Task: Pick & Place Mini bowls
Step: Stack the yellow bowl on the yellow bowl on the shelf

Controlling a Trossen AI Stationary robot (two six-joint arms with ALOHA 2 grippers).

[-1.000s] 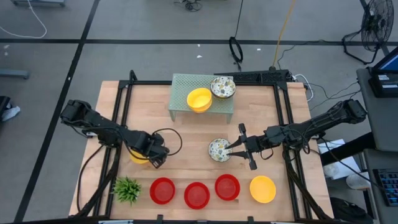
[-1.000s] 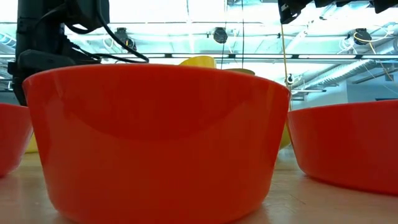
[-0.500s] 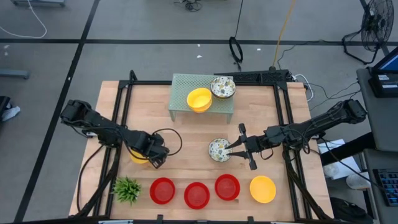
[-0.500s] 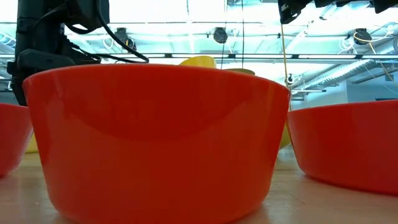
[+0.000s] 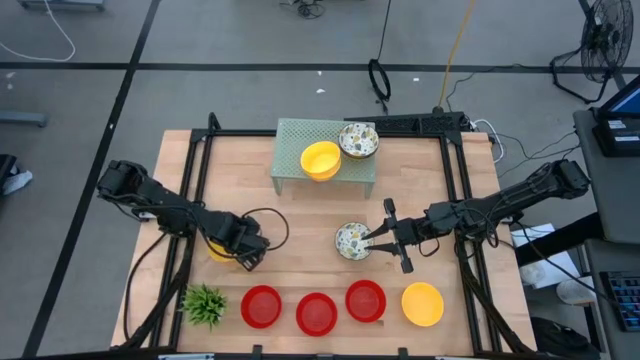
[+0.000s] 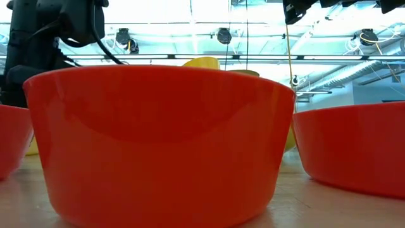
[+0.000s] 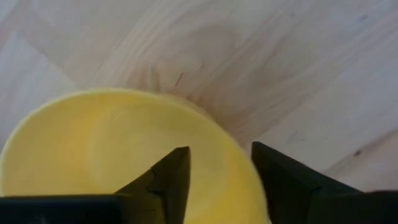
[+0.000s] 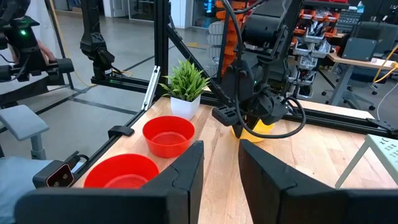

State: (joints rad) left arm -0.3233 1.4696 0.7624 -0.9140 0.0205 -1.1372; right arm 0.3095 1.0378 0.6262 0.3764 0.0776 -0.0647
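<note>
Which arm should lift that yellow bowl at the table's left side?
Left. The left gripper already straddles the yellow bowl's rim, jaws open. The right gripper sits across the table by a speckled bowl.

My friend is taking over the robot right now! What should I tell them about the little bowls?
Left end effector: open, fingers straddling the rim of a yellow bowl on the table's left side, not yet clamped.
Right end effector: open and empty, beside a speckled bowl mid-table.
Done, it seems: a second yellow bowl and a second speckled bowl sit on the green mesh stand.
Left, probably: the two bowls at the end effectors, plus the front row of red bowls and a third yellow bowl.
</note>
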